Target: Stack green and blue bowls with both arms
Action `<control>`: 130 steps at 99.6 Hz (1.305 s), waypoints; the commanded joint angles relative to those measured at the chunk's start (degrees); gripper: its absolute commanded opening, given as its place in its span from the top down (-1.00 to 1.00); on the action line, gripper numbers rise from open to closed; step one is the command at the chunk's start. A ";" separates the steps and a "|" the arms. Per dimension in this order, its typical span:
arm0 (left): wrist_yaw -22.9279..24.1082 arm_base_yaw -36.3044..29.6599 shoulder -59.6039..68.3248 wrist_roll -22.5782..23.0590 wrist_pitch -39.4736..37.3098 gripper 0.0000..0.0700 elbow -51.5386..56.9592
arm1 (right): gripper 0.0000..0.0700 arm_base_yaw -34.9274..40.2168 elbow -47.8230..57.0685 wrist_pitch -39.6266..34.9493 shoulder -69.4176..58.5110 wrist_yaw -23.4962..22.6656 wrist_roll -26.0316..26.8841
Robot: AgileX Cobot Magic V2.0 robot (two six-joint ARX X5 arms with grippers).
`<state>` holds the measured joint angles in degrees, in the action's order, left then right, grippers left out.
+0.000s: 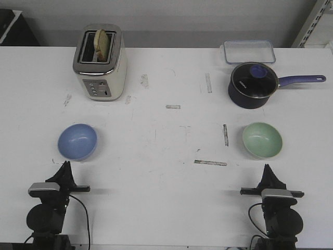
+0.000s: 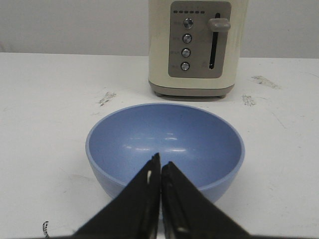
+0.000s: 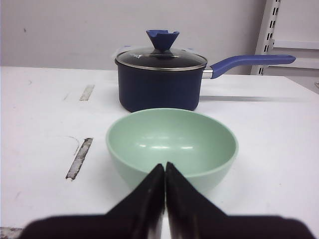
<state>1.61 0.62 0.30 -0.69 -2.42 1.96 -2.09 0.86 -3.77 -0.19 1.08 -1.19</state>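
The blue bowl (image 1: 77, 141) sits upright and empty on the left of the white table; it also shows in the left wrist view (image 2: 164, 142). The green bowl (image 1: 262, 139) sits upright and empty on the right; it also shows in the right wrist view (image 3: 172, 142). My left gripper (image 1: 65, 165) is shut and empty, just short of the blue bowl's near side (image 2: 160, 162). My right gripper (image 1: 267, 168) is shut and empty, just short of the green bowl's near side (image 3: 165, 167). Both grippers hold nothing.
A cream toaster (image 1: 100, 62) with bread in it stands behind the blue bowl. A dark navy pot (image 1: 253, 86) with a glass lid and long handle stands behind the green bowl, with a clear container (image 1: 248, 52) beyond it. Tape marks dot the table.
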 commanded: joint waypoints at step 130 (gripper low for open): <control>0.13 0.07 -0.07 0.46 -0.55 1.00 -1.20 | 1.00 -0.15 8.50 6.21 -1.53 2.47 2.91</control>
<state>1.61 0.62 0.30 -0.71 -2.39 1.96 -2.11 4.93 1.83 -0.78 3.11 0.95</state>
